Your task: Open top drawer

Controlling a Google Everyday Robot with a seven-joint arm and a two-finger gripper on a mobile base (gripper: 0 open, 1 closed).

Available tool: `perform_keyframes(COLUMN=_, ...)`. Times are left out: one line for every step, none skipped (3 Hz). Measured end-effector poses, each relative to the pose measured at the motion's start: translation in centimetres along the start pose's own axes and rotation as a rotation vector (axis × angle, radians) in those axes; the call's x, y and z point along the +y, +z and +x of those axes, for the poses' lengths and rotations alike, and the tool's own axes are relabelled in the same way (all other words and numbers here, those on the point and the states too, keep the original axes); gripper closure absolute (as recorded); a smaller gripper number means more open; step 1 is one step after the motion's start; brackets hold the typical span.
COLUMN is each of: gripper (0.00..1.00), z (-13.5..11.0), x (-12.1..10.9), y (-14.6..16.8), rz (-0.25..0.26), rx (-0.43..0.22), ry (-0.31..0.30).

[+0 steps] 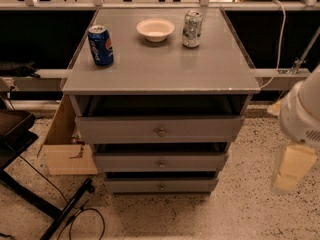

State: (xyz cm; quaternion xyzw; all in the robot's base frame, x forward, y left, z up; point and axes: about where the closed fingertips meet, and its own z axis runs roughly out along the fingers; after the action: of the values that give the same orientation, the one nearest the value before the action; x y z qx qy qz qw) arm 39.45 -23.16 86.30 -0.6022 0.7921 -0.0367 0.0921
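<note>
The top drawer is the widest grey front just under the cabinet top, with a small round metal knob at its centre. A dark gap shows above its front. Two narrower grey drawers sit below it, each with a like knob. My gripper is a pale yellowish shape hanging under the white arm at the right edge. It is to the right of the cabinet, about level with the lower drawers, and touches nothing.
On the cabinet top stand a blue soda can, a white bowl and a silver-green can. A cardboard box sits at the cabinet's left. A black stand and cable lie on the speckled floor.
</note>
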Motion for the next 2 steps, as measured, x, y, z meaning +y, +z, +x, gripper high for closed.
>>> perform_keyframes(gripper=0.00, z=2.5, x=1.8, y=7.4, rz=-0.075, rx=0.029, ry=-0.019)
perform_keyframes(gripper=0.00, z=3.4, x=1.2, y=14.2, rz=-0.131, rx=0.041, ry=-0.052)
